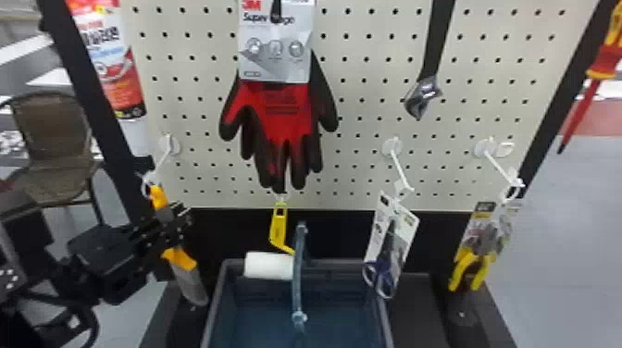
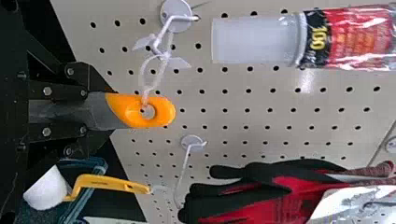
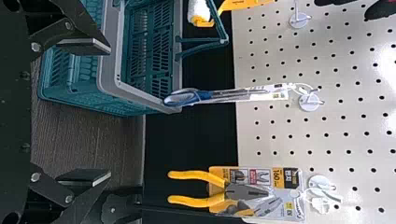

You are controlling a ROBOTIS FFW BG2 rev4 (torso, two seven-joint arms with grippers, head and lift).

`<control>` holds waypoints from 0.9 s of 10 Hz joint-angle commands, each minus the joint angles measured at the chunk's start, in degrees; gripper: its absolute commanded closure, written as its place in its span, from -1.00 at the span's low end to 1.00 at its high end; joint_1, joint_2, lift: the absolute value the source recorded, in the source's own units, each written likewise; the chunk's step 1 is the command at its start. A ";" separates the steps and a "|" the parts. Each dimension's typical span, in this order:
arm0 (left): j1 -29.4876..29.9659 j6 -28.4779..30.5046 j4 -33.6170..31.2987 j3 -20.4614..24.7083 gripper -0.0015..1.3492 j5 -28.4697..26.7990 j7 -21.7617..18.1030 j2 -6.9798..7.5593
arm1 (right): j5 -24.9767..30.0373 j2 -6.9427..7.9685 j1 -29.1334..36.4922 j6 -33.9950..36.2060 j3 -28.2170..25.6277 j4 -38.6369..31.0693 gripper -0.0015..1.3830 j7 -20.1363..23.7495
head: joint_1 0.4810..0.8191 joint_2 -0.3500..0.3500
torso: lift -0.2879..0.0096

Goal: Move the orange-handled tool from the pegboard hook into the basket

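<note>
Found the orange-handled tool hanging by its white loop from the pegboard hook, clamped at the handle by the left gripper; found the right gripper spread wide, empty. Could snag or twist in the grip if pulled sideways before unhooking. Could then strike the paint roller or basket if carried across too low.
</note>
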 commanded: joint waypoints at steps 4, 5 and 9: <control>4.18 1.02 -4.64 0.21 0.79 3.25 1.00 -2.07 | -0.32 -0.13 -0.37 0.05 0.03 0.42 -0.50 0.00 | -0.60 0.00 | 0.26; 4.92 0.75 -4.36 -0.14 0.79 5.01 1.62 -2.68 | -0.41 -0.22 -0.49 0.05 0.03 0.56 -0.50 0.09 | -0.60 0.00 | 0.26; 9.59 -5.22 -3.23 -1.28 0.79 15.12 6.01 -4.68 | -0.59 -0.22 -1.11 0.14 0.03 1.12 -0.50 0.70 | -0.60 0.00 | 0.26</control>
